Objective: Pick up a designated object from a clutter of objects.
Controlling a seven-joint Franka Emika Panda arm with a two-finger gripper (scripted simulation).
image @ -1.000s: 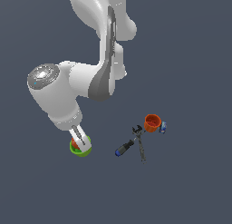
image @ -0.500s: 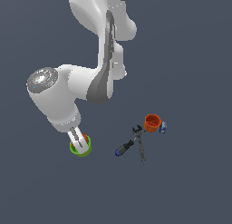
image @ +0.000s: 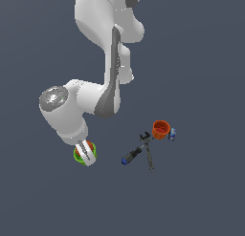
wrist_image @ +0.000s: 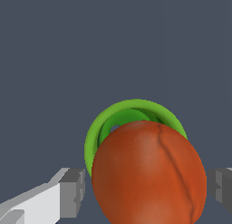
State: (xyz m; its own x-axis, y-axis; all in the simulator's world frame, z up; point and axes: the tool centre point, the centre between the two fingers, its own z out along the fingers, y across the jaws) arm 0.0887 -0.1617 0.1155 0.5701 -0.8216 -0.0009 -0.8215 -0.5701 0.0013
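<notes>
The red-orange ball [image: 86,145] sits at the green bowl [image: 76,156] on the exterior view's left. In the wrist view the ball [wrist_image: 149,173] fills the lower middle, with the bowl's green rim [wrist_image: 136,104] behind it. My gripper [image: 86,155] is down over the bowl, with one finger [wrist_image: 72,191] on each side of the ball. A thin gap shows between that finger and the ball. The other finger [wrist_image: 222,184] is at the ball's far side. The jaws look open around the ball.
An orange cup [image: 161,129], a tiny blue item [image: 172,133], a dark thin clamp tool [image: 148,153] and a black cylinder with a blue tip [image: 131,156] lie together on the exterior view's right, apart from the bowl. The floor is plain dark grey.
My gripper has come down a little onto the bowl and now straddles the ball. The other objects have not moved.
</notes>
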